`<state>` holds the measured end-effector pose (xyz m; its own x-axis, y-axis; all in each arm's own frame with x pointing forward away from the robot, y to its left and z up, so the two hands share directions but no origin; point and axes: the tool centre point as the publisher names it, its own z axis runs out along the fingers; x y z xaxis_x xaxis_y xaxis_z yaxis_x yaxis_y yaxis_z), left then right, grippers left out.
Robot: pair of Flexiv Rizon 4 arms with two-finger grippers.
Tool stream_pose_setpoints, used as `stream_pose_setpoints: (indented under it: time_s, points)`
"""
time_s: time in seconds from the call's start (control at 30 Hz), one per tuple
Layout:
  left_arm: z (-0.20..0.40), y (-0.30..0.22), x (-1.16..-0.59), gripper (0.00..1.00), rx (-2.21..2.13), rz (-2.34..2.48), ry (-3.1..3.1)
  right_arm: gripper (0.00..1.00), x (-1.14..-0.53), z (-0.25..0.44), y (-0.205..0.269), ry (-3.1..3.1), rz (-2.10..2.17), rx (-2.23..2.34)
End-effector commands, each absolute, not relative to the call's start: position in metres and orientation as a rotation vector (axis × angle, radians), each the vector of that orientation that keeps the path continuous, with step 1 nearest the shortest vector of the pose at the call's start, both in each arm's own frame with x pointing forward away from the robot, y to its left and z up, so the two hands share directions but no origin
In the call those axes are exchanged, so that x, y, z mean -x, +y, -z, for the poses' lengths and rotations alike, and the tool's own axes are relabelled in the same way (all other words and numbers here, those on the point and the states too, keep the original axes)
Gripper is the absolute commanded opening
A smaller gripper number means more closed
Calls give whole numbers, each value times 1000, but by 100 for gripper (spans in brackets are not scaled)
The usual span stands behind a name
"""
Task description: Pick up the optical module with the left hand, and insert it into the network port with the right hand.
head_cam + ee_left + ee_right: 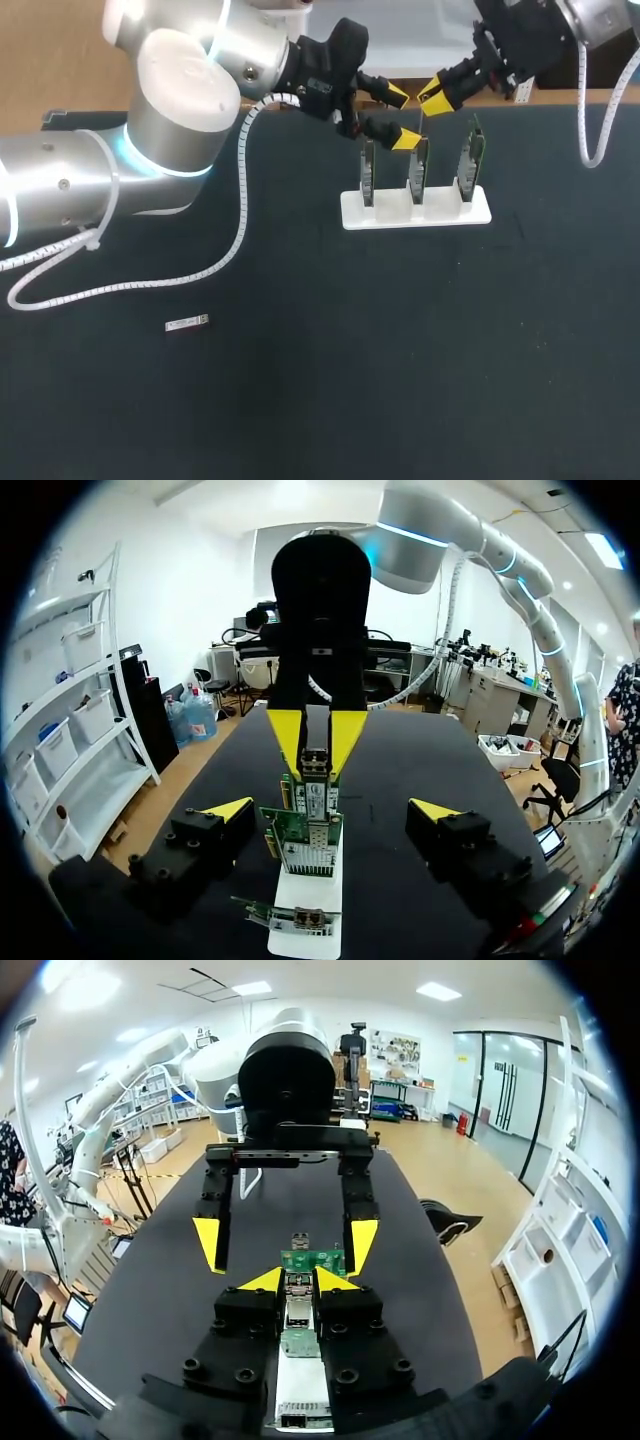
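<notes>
My right gripper [299, 1280] is shut on the small silver optical module [298, 1312]. It holds the module just above the middle one of three green network cards [419, 168], which stand upright in a white stand [415, 210]. In the left wrist view the module [314, 762] sits between the right gripper's [316, 736] yellow tips, right over a card's port [307, 830]. My left gripper [402, 117] stands open beside the stand, facing the right gripper, with nothing between its fingers [228, 808].
A small silver oblong piece [187, 322] lies alone on the dark table [400, 360] at the left front. The left arm's white cable [230, 250] loops over the table's left half. Beyond the stand lies the table's far edge.
</notes>
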<state>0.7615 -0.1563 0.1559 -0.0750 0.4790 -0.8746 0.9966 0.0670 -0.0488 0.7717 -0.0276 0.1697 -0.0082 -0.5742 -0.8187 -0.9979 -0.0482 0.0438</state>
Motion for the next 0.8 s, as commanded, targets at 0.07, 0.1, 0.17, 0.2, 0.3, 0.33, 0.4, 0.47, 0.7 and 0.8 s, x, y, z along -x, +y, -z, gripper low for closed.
stream_pose_setpoints:
  time_s: [0.07, 0.1, 0.17, 0.2, 0.3, 0.33, 0.4, 0.47, 0.7, 0.8]
  points:
    - [-156, -157, -763, 100, -1499, 936, 1650, 0, -768, -165, -28, 1651, -916, 1678]
    - [-156, -157, -763, 100, -1499, 936, 1650, 0, -769, -165, -28, 1653, -916, 1678]
    - [-156, -157, -763, 100, -1499, 936, 1650, 0, -768, -164, -29, 1655, -917, 1677]
    - [-156, -157, -763, 100, -1499, 936, 1650, 0, -768, -164, -29, 1656, -917, 1678]
    - [-156, -157, -763, 100, -1499, 936, 1650, 0, -768, -164, -29, 1657, -913, 1674]
    - [-156, -157, -763, 100, -1499, 936, 1650, 0, -768, -165, -29, 1655, -913, 1672]
    - [-156, -157, -763, 100, -1499, 936, 1650, 0, -768, -167, -30, 1650, -912, 1671]
    - [-156, -157, -763, 100, -1499, 936, 1650, 0, -768, -168, -29, 1645, -910, 1671]
    - [-156, -157, -763, 100, -1499, 936, 1650, 0, -769, -169, -29, 1641, -909, 1661]
    - [-156, -157, -763, 100, -1499, 936, 1650, 0, -769, -170, -28, 1638, -909, 1660]
